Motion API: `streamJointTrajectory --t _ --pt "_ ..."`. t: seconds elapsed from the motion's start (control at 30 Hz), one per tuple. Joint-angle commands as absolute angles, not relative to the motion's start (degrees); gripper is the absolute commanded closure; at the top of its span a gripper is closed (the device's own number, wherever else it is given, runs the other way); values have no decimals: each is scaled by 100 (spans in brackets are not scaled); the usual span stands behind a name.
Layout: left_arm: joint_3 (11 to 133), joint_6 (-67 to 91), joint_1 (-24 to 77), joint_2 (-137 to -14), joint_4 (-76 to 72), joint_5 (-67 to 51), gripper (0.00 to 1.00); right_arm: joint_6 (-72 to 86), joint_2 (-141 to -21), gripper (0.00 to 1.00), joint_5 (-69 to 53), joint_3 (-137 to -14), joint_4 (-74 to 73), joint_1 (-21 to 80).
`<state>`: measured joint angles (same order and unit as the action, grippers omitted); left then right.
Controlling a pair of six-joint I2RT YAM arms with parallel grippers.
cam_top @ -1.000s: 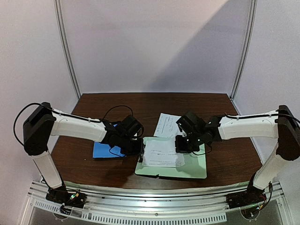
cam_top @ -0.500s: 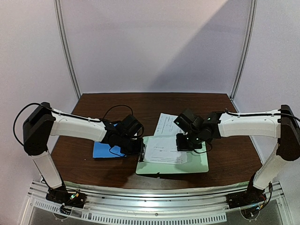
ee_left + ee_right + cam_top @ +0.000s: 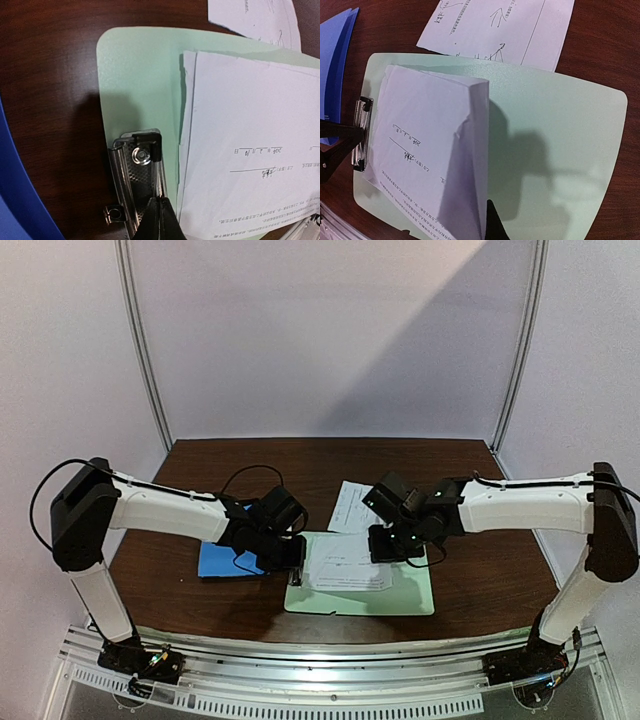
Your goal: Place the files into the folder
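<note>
Looking at edges first: the green clipboard point(image 3: 410, 597) sits close to the table's point(image 3: 480, 570) near edge, with bare wood far and right of it. The left pincer point(image 3: 160, 220) is fully closed, tips on the metal clip point(image 3: 137, 175). The right pincer point(image 3: 385, 543) is pinched shut on the right edge of one sheet point(image 3: 425, 150), holding it curled up. The second sheet point(image 3: 352, 508) lies just beyond, and the blue folder point(image 3: 215, 560) is under the left arm.

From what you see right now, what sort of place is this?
Probably a robot test cell staged as a desk: two arms bolted to a metal rail, white panels around a brown table, with a blue folder, green clipboard and paper sheets.
</note>
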<state>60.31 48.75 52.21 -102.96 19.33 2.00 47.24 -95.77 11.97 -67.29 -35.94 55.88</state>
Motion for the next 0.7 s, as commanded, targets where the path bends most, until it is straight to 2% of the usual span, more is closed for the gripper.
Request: streamJointTrajectory --t 0.0,0.17,0.27,0.33,0.5,0.67 --pt "5985 4890 5263 -10454 2301 363 100 4693 -9565 100 1538 -6729 -3644 5631" --pt "5985 4808 5290 -10437 2325 468 100 4538 -9298 100 1463 -6259 -3235 5630" --pt "6010 4733 5315 -10429 2296 485 100 4242 -9188 93 1160 -6041 -2961 5579" --pt "6048 4691 5332 -10430 2330 512 96 4208 -9146 89 930 -5912 -2869 5509" --pt "6129 4603 5407 -10343 2428 708 73 4252 -8796 84 410 -5336 -2528 5299" --pt "6291 4430 5530 -10238 2456 916 52 4420 -8359 93 -246 -4774 -1845 5054"
